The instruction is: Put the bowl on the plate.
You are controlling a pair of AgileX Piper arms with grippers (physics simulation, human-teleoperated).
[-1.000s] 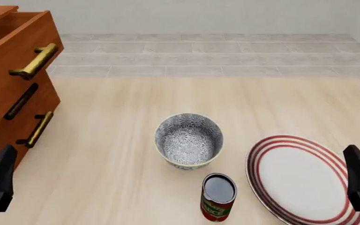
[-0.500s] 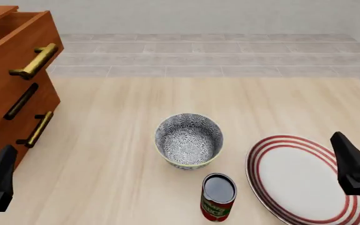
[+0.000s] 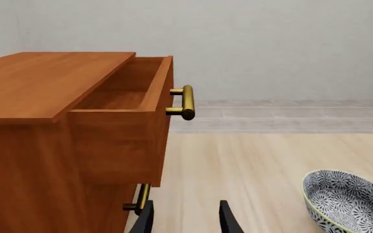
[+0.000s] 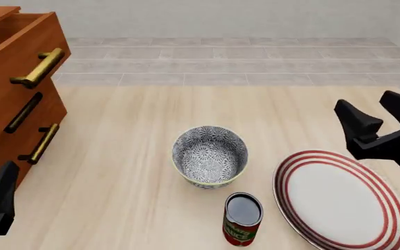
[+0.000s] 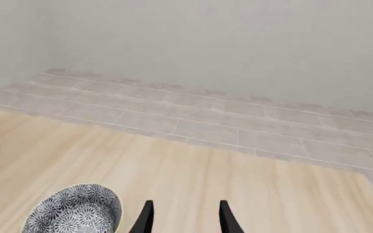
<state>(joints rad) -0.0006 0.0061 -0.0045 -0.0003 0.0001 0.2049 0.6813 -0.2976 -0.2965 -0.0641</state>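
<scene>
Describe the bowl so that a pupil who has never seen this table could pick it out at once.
On the pale wooden table, right of the brown drawer cabinet, the bowl stands near the middle. A can stands just in front of it, a plate to its right. It alone is deep, with a grey-and-white floral pattern.

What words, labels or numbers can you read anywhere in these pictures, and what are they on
None can be read.
The can: red label with a green band around its middle, any print too small and blurred to read.
The bowl: grey-and-white floral pattern only, no text.
The plate: red rings only, no text.
The drawer cabinet: plain wood and brass handles, no markings.
</scene>
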